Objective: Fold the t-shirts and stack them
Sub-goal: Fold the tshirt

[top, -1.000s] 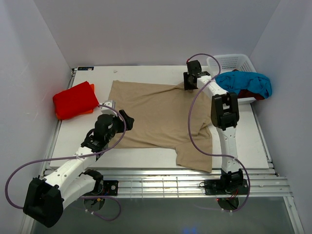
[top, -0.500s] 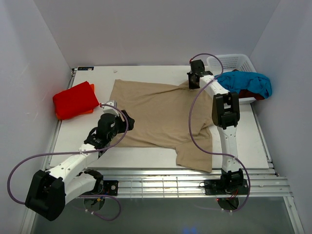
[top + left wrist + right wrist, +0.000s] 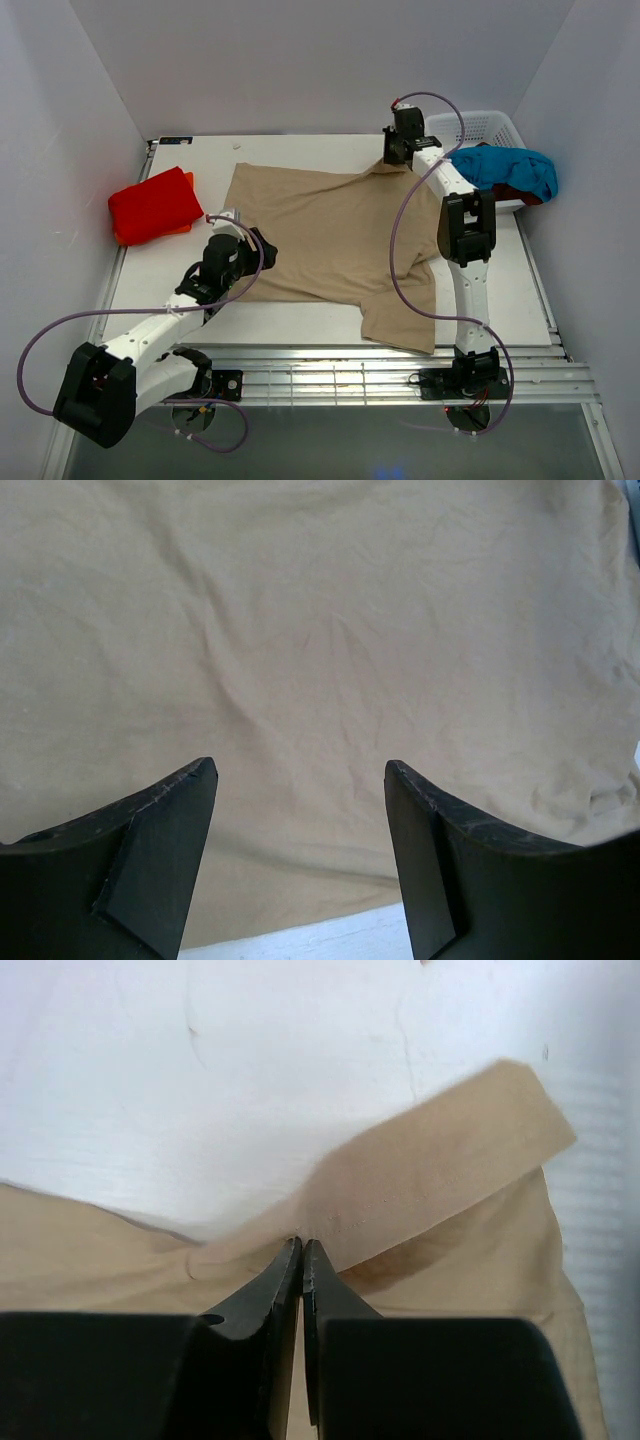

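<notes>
Folded: red t-shirt [image 3: 152, 205], left. Unfolded: tan t-shirt [image 3: 330, 240], centre; turquoise t-shirt [image 3: 505, 168], possibly others beneath, upper right. The right gripper [image 3: 302, 1245] pinches the tan t-shirt; the left gripper [image 3: 298, 767] is spread wide, empty.

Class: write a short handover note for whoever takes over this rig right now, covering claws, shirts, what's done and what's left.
The left claw is open over the tan shirt, holding nothing.
The right claw is shut on its far right corner.
The tan shirt lies spread flat; red shirt folded at left; turquoise shirt and dark red shirt draped on the basket.
Done: red folded.
Left: fold tan, then the basket's two, stack all.
</notes>
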